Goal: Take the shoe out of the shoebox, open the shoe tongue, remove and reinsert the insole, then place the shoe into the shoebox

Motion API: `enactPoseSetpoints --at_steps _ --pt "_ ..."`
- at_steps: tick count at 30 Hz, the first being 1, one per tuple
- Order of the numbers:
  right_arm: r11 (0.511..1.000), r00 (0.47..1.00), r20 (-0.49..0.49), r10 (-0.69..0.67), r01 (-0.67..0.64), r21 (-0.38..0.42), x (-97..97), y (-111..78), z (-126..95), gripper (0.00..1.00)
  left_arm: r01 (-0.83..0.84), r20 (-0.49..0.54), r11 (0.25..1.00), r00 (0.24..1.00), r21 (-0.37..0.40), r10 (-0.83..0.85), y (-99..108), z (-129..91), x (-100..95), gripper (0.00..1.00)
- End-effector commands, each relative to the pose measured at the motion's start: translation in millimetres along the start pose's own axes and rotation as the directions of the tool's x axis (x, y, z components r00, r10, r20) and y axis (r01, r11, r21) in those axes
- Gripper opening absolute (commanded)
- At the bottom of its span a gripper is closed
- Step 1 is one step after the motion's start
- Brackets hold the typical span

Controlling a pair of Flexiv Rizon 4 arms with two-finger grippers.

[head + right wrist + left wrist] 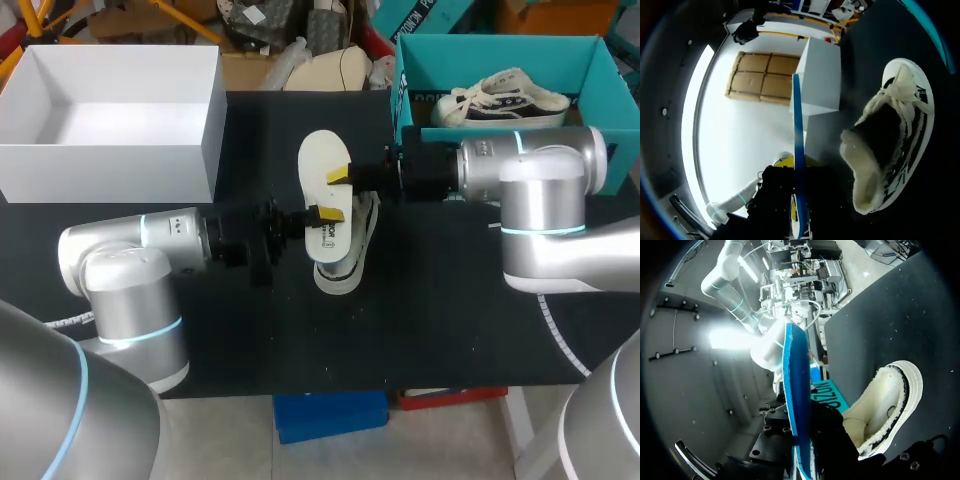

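Above the black table, a white insole [324, 165] is held flat over the black-and-white shoe [347, 262], which lies on the table with its fleece lining showing. My left gripper [324, 214] is shut on the insole's near part and my right gripper [339, 176] is shut on its side edge. In the left wrist view the insole [789, 400] shows edge-on with its blue underside, and the shoe [886, 407] lies beside it. The right wrist view also has the insole [798, 150] edge-on between the fingers, with the shoe [890, 145] off to the side.
A teal shoebox [600, 75] stands at the back right with a second shoe [500, 100] inside. An open white box [205, 120] stands at the back left. The two arms' bulky bodies flank the shoe on both sides.
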State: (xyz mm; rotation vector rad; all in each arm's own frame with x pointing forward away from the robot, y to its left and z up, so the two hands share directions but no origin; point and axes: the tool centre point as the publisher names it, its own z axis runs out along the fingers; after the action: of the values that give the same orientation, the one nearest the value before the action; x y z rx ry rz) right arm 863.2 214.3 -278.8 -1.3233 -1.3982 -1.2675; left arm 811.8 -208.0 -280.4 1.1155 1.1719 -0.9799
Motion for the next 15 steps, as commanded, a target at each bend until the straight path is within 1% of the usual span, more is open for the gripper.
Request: enactPoseSetpoints --at_steps 1,2,3,4,5,7,9,11,12,13,15 --pt "1.0 1.0 0.001 0.001 -0.001 0.002 -0.1 0.6 0.8 0.0 -0.022 -0.025 1.0 0.999 -0.019 0.021 -2.3 -1.7 -2.2 0.0" --pt "1.0 1.0 0.001 0.001 -0.001 0.002 -0.1 0.6 0.8 0.0 -0.032 -0.061 0.999 0.998 -0.041 0.029 -2.5 -3.3 -3.3 0.0" --pt "1.0 1.0 0.001 0.001 -0.001 0.002 -0.1 0.6 0.8 0.0 -0.042 -0.085 0.998 0.996 -0.049 0.038 -2.5 -5.0 -4.1 0.17" --pt "1.0 1.0 0.001 0.001 -0.001 0.002 -0.1 0.6 0.8 0.0 -0.055 -0.101 0.997 0.994 -0.057 0.049 -3.0 -9.0 -5.9 1.0" --pt "1.0 1.0 0.001 0.001 -0.001 0.002 -0.1 0.6 0.8 0.0 -0.055 -0.149 0.997 0.988 -0.061 0.045 -3.4 -12.7 -6.7 1.0" --pt "1.0 1.0 0.001 0.001 -0.001 0.002 -0.1 0.6 0.8 0.0 -0.071 -0.202 0.995 0.978 -0.071 0.056 -4.9 -21.7 -8.8 1.0" --pt "1.0 1.0 0.001 0.001 -0.001 0.002 -0.1 0.6 0.8 0.0 -0.097 -0.317 0.992 0.946 -0.075 0.068 -6.9 -31.8 -9.7 1.0" --pt "1.0 1.0 0.001 0.001 -0.001 0.002 -0.1 0.6 0.8 0.0 -0.096 -0.383 0.992 0.922 -0.076 0.06 -9.8 -42.2 -12.9 1.0" --pt "1.0 1.0 0.001 0.001 -0.001 0.002 -0.1 0.6 0.8 0.0 -0.114 -0.458 0.99 0.887 -0.079 0.065 -10.8 -47.0 -13.9 1.0" --pt "1.0 1.0 0.001 0.001 -0.001 0.002 -0.1 0.6 0.8 0.0 -0.136 -0.507 0.987 0.859 -0.083 0.076 -11.6 -51.0 -14.6 1.0" --pt "1.0 1.0 0.001 0.001 -0.001 0.002 -0.1 0.6 0.8 0.0 -0.178 -0.64 0.98 0.764 -0.088 0.081 -12.6 -58.8 -16.2 1.0"
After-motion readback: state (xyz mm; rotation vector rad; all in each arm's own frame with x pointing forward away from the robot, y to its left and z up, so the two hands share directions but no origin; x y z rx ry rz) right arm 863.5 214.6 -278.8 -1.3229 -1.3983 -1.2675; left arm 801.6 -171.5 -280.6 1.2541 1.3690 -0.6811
